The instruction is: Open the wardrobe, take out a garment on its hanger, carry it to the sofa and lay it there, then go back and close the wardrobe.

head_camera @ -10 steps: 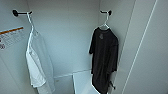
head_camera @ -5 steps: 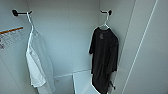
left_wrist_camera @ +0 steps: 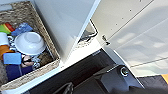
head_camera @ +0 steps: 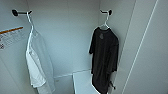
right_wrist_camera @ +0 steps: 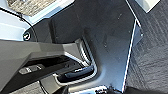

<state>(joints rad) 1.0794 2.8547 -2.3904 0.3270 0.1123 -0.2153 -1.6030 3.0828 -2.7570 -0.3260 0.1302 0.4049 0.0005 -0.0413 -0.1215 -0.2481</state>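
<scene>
The wardrobe (head_camera: 75,37) is seen open. The black T-shirt (head_camera: 103,60) is hung on a white hanger (head_camera: 106,23) from a black peg (head_camera: 107,11) at the right; a white shirt (head_camera: 37,65) is hung opposite. Its place relative to either pincer, and whether the pincers are open or closed, cannot be told.

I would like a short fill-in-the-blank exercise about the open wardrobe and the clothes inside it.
1. The black T-shirt hangs on a white hanger from a ____ peg.
2. The other garment hanging in the wardrobe is a ____ shirt.
3. The woven basket holds a white ____.

Missing words: black; white; bowl
</scene>
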